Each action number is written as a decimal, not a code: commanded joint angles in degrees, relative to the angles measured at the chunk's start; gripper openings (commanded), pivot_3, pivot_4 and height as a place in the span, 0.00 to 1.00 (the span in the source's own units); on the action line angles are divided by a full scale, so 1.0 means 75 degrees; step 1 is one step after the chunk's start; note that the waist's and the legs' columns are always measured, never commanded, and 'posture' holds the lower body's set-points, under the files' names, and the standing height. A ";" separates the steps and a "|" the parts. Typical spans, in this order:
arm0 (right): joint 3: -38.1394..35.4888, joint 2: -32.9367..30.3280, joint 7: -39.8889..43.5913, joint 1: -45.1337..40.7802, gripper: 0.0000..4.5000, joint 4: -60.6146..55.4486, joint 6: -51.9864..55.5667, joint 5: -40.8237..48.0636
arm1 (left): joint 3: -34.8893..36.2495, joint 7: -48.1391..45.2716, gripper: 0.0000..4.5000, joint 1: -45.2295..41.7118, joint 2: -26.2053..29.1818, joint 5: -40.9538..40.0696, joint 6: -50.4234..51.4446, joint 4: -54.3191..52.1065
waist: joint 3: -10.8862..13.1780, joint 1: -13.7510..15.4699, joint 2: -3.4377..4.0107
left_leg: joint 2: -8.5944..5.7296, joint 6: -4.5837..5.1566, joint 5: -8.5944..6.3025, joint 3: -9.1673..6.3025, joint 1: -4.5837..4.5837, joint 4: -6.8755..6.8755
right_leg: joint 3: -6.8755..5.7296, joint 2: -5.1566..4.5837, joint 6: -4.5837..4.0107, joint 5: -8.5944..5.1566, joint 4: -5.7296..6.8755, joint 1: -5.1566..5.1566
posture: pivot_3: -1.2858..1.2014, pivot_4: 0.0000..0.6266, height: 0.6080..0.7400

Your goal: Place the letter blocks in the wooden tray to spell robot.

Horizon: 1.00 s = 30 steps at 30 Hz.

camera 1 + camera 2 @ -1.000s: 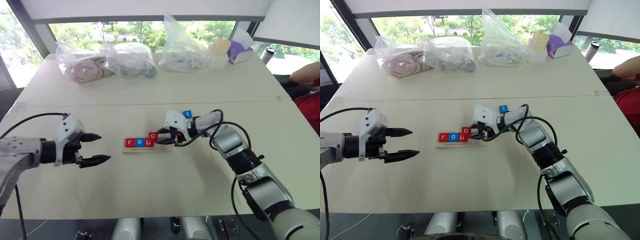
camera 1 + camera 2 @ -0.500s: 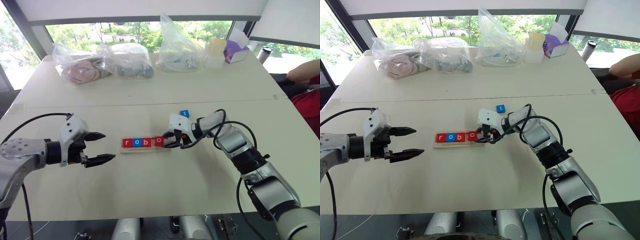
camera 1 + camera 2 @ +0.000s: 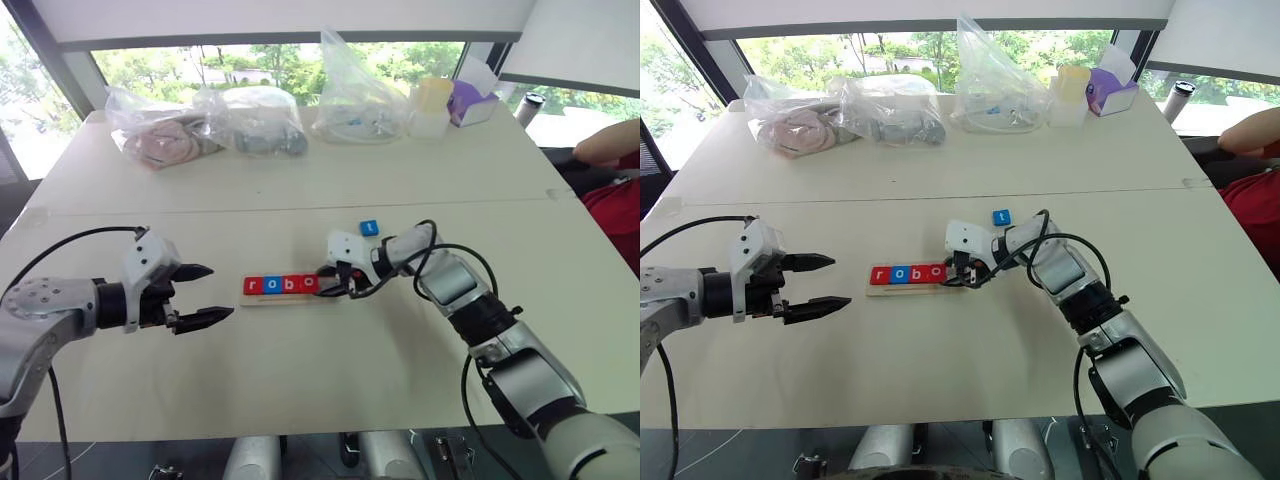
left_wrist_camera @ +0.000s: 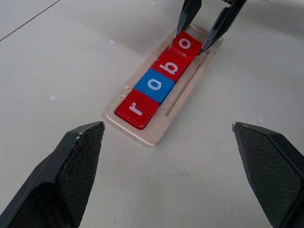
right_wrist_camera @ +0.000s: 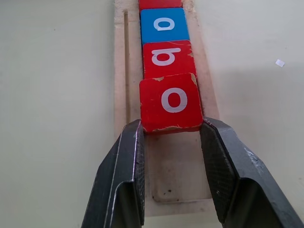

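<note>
— blocks first: four of the letter blocks [image 4: 158, 80] sit in the wooden tray [image 4: 187, 97], reading r, o, b, o from the end nearer the left arm.

— and the right gripper [image 5: 171, 137]?

— its two black fingers are pinched on the sides of the second red o [image 5: 171, 102], the fourth tile, which lies in its slot touching the b. my guess is it holds on so the tile seats flush against its neighbour before it lets go.

— so one slot is bare?

— yes, the end slot under the right gripper, just past that o. the blue t block [image 3: 369, 228] lies loose on the tabletop just beyond the tray, toward the far edge, near the right arm. i'd say that's the last piece to fetch.

— what's the left gripper [image 3: 195, 296] doing?

— nothing i can see. it hangs above the table with its fingers spread wide and nothing between them, pointing at the r end of the tray but well apart from it, probably parked out of the way.

— the room?

— pale tabletop, two panels with a seam running across it. clear plastic bags [image 3: 220, 122] with odds and ends line the far edge by the windows, trees outside. a purple tissue box [image 3: 474, 96] stands at the far right corner, and a person's arm [image 3: 611, 147] shows at the right edge.
</note>
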 commanded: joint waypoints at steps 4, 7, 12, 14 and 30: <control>-0.0057 0.0102 -0.0059 -0.0117 0.25 0.0174 -0.0142 -0.0035 | -0.0011 0.0064 1.00 -0.0027 -0.0020 -0.0006 -0.0045 -0.0213 | 0.0000 -0.0004 0.0000 | 0.0000 0.0000 0.0000 0.0000 0.0003 0.0000 | 0.0000 0.0000 -0.0001 0.0000 0.0001 0.0001 | 0.52 0.24 1.00; -0.0045 0.0096 -0.0020 -0.0045 0.42 0.0068 -0.0086 0.0013 | -0.0030 0.0073 1.00 -0.0015 -0.0017 0.0007 -0.0067 -0.0215 | 0.0000 -0.0001 0.0000 | 0.0000 0.0000 0.0000 0.0000 0.0002 0.0000 | 0.0000 0.0000 -0.0001 0.0000 0.0001 0.0001 | 0.52 0.24 1.00; -0.0133 0.0149 -0.0131 -0.0014 0.93 -0.0146 0.0078 0.0086 | -0.0075 0.0062 1.00 -0.0060 -0.0004 0.0044 -0.0121 -0.0138 | 0.0000 -0.0002 0.0000 | 0.0000 0.0000 0.0000 0.0000 0.0002 -0.0001 | 0.0000 0.0000 0.0000 0.0000 0.0001 0.0001 | 0.52 0.24 1.00; -0.0309 0.0206 -0.0170 -0.0090 0.99 -0.0240 0.0217 0.0247 | -0.0102 0.0054 1.00 -0.0084 -0.0003 0.0072 -0.0153 -0.0098 | 0.0000 -0.0004 0.0000 | 0.0000 0.0000 0.0000 0.0000 0.0002 -0.0001 | 0.0000 0.0000 -0.0001 0.0000 0.0001 0.0001 | 0.52 0.24 1.00; -0.1187 0.0408 -0.1221 -0.0408 0.99 0.0635 -0.0619 0.0336 | -0.0327 -0.0026 1.00 -0.0383 -0.0036 0.0120 -0.0177 0.0069 | 0.0000 -0.0005 0.0000 | 0.0000 0.0000 0.0000 0.0000 0.0001 -0.0001 | 0.0000 0.0000 0.0000 0.0001 0.0001 0.0001 | 0.52 0.24 1.00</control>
